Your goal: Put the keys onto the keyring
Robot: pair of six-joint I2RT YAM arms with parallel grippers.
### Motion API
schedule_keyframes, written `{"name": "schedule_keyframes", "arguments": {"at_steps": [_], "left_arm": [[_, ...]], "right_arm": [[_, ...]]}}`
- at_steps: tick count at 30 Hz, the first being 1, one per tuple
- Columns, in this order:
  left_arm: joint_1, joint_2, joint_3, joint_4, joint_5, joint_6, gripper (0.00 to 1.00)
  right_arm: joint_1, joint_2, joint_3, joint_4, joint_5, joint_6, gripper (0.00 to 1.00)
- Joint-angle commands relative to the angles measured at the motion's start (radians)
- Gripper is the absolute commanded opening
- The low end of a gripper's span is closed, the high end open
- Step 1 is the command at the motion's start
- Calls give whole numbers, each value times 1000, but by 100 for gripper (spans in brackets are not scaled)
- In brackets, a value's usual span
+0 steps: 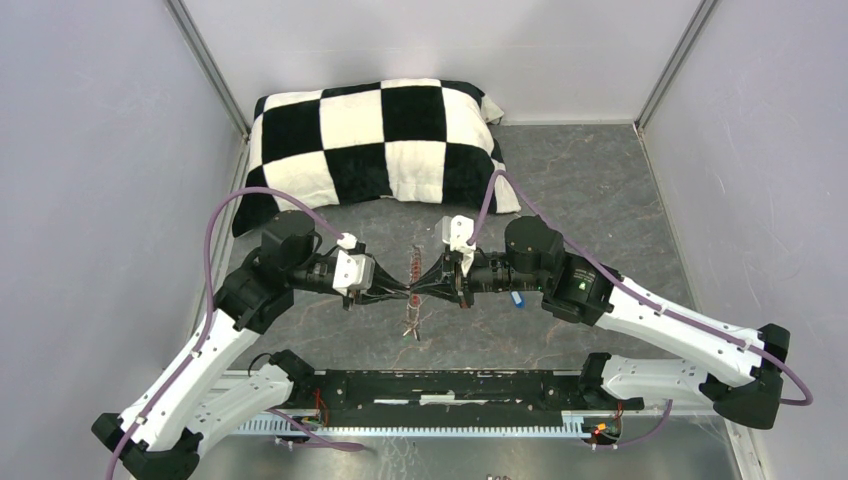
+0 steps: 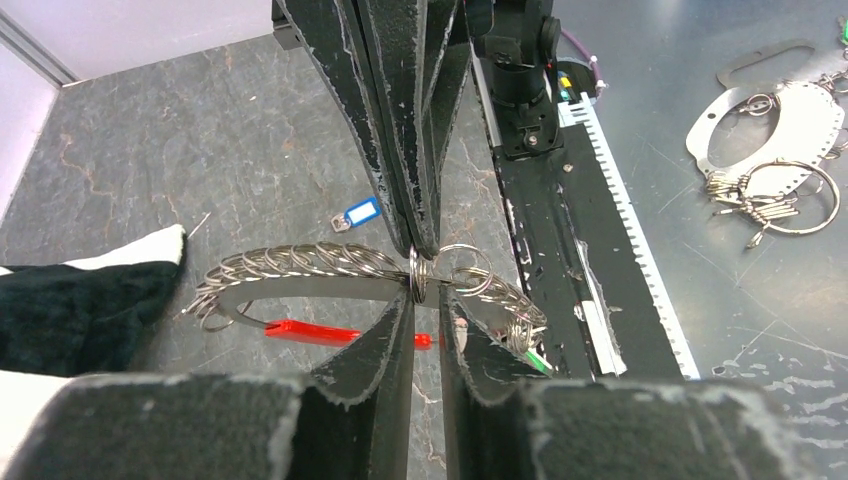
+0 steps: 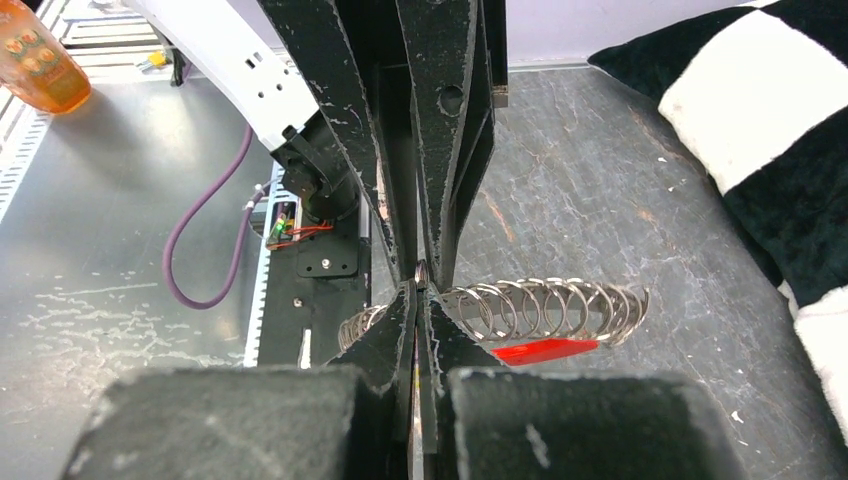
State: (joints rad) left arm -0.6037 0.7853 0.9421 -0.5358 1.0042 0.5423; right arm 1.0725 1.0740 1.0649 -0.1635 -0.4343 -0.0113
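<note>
The grey marbled surface (image 1: pixel 600 180) is boxed in by pale walls (image 1: pixel 90 200) on the left, right and far sides. A checkered pillow (image 1: pixel 380 140) fills the far middle and left. The open room lies on the near side of the pillow, a bare strip running to the black rail (image 1: pixel 450 388) at the arms' bases, and to the pillow's right, where the surface is bare up to the wall.

Both arms meet nose to nose just in front of the pillow's near edge, above that strip. The left hand (image 2: pixel 428 305) is clenched on the keyring (image 2: pixel 300 265), with only a thin gap between its tips. The right hand (image 3: pixel 418 298) is pinched tight on the same spot from the opposite side.

The keyring hangs between them, clear of the surface. It is a curved silvery band strung with many small wire loops, like a coil. A red tag (image 2: pixel 305 331) dangles under it, and a green tag (image 2: pixel 537 362) shows at the end farther from the pillow.

A blue key (image 2: pixel 358 213) lies flat on the surface in front of the pillow, just beside the right arm and apart from the keyring. Past the rail, well away from the pillow, spare rings (image 2: pixel 770 140) and an orange bottle (image 3: pixel 38 55) sit on a metal shelf. The two hands' fingers crowd the grip point, with the loop they hold showing between the tips.
</note>
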Motion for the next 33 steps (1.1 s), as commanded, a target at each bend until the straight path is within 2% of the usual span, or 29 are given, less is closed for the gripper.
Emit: {"name": "schedule_keyframes", "arguments": {"at_steps": [1,6,18,22,25,29,33], "left_arm": [[-4,-2,3,-4,31,53,21],[-4,-12,7,37,22,19,8],[-4,-25,13,61,31,-14,2],[-4,-30,10,52,21,-16,2],[-5,-29,2,44,4,-14,2],[-4,-26,-7,55,-3,-34,2],[-1,1,-22,91,-10,-133,2]], "right_arm": [[1,-20,-13,109,-26,44,1],[1,-25,-36,134,-23,58,1],[1,-34,-64,157,7,68,2],[0,-47,-55,122,75,55,32],[-15,-70,-17,73,129,48,45],[-89,-84,32,22,135,113,59],[-161,-112,2,-6,191,175,62]]}}
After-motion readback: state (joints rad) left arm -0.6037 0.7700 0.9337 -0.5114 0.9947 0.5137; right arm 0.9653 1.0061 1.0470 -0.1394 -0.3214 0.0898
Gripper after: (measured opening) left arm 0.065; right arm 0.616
